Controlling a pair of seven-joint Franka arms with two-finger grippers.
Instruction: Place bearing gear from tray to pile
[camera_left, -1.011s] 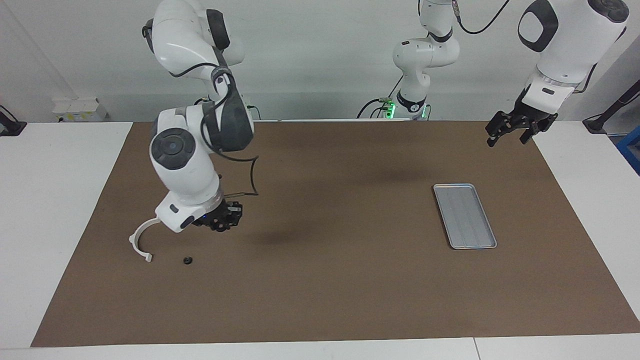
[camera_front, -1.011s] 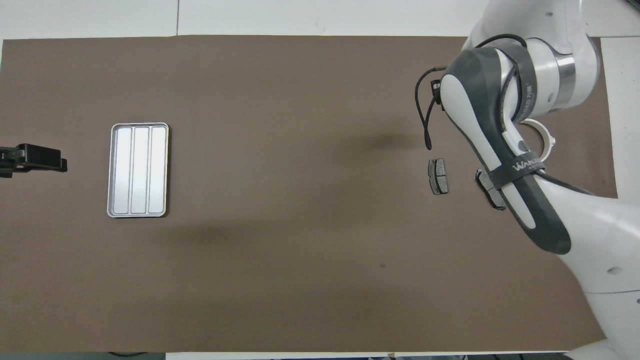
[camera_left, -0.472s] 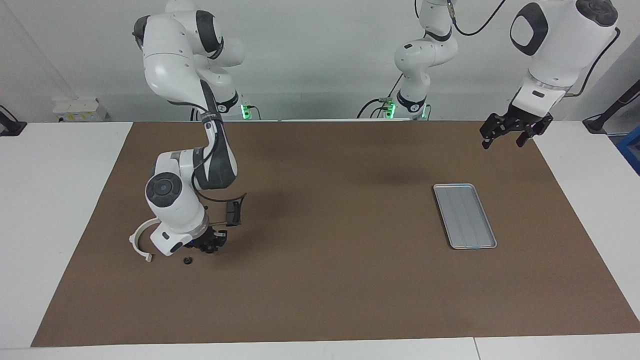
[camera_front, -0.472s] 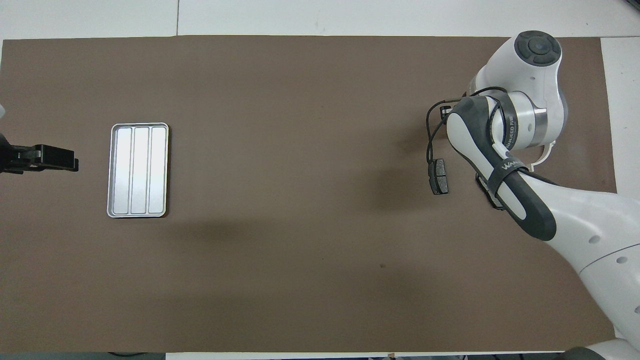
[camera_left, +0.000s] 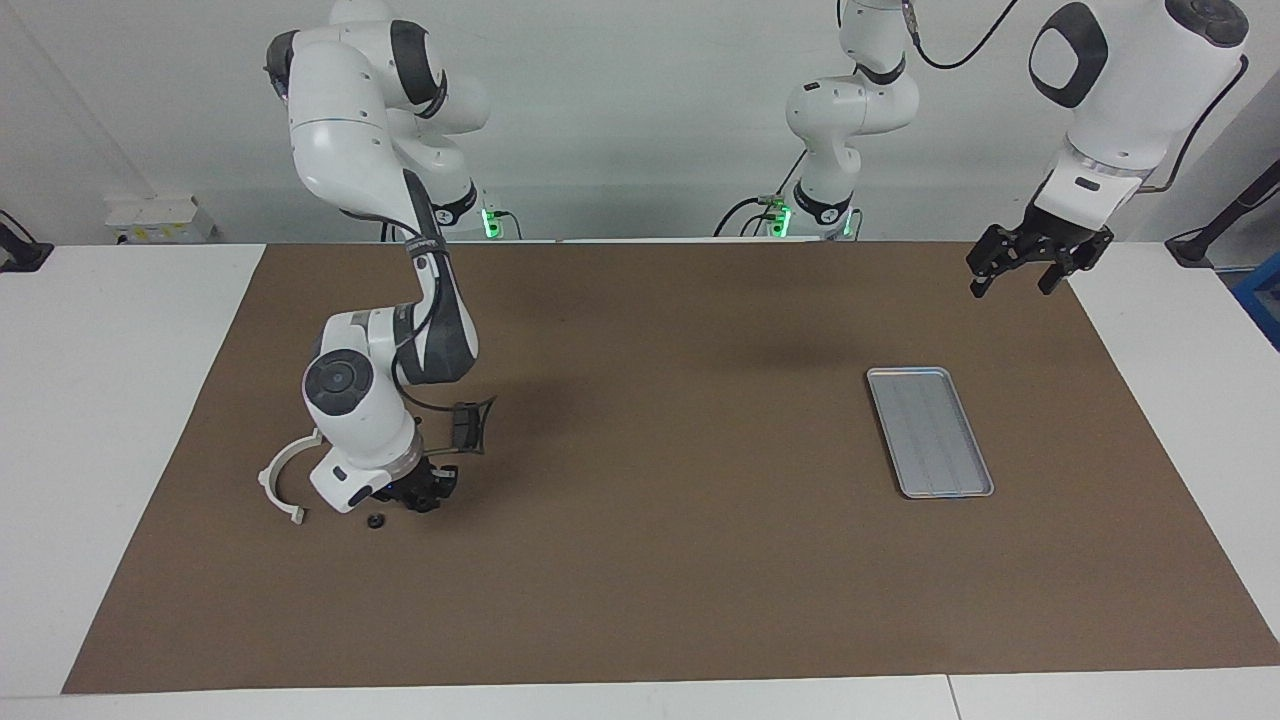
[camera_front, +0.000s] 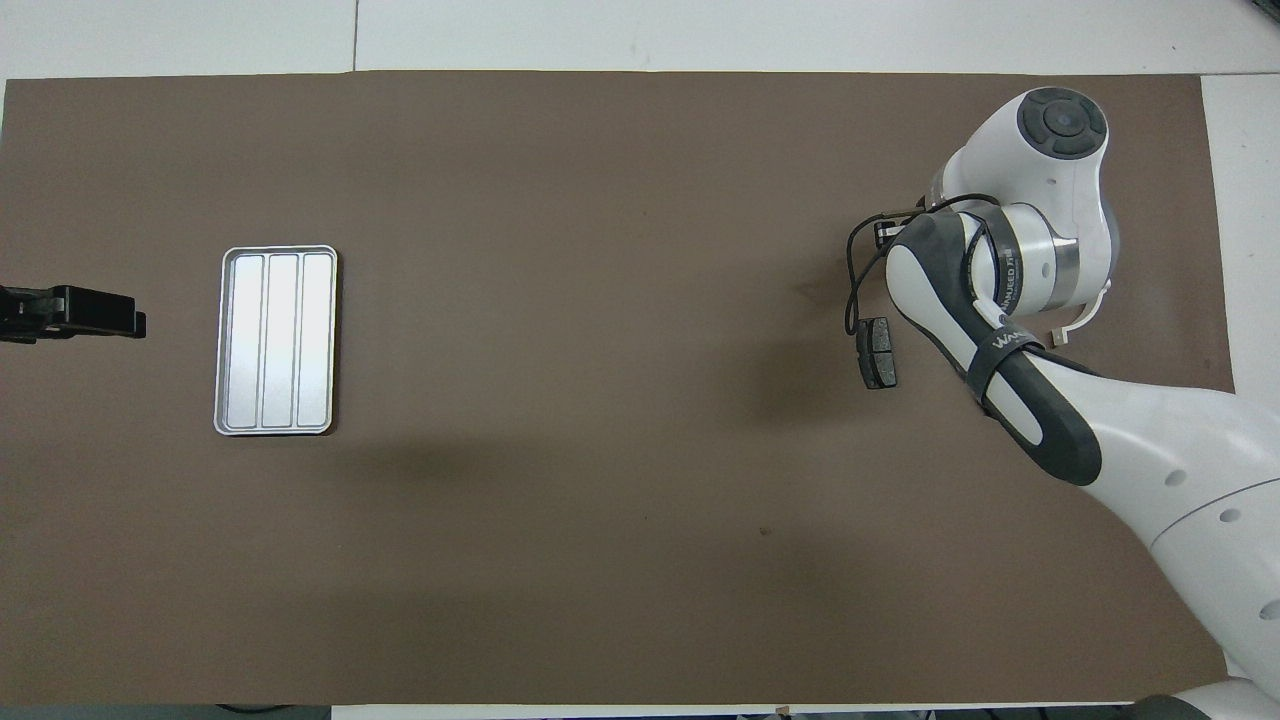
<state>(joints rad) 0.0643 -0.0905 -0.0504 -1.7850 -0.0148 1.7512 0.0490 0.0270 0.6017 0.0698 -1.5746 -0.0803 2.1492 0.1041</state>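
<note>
The bearing gear (camera_left: 376, 521), a small black round part, lies on the brown mat beside the white semicircular bracket (camera_left: 279, 481). My right gripper (camera_left: 421, 493) hangs low just beside the gear, not touching it, between the gear and a dark brake pad (camera_left: 465, 428). In the overhead view the right arm hides the gear and the gripper; the pad (camera_front: 878, 352) and part of the bracket (camera_front: 1086, 314) show. The second brake pad is hidden. The silver tray (camera_left: 930, 432) holds nothing. My left gripper (camera_left: 1014, 280) waits open and empty in the air, over the mat's edge near the tray.
The brown mat (camera_left: 660, 560) covers most of the white table. The right arm's elbow and forearm (camera_front: 1000, 330) lean over the pile. A cable loop (camera_front: 856, 270) hangs from the right wrist over the brake pad.
The right gripper came down from above the pile to just beside the gear, then shifted slightly. The gear, bracket and tray have not moved. The left gripper drifted only a little.
</note>
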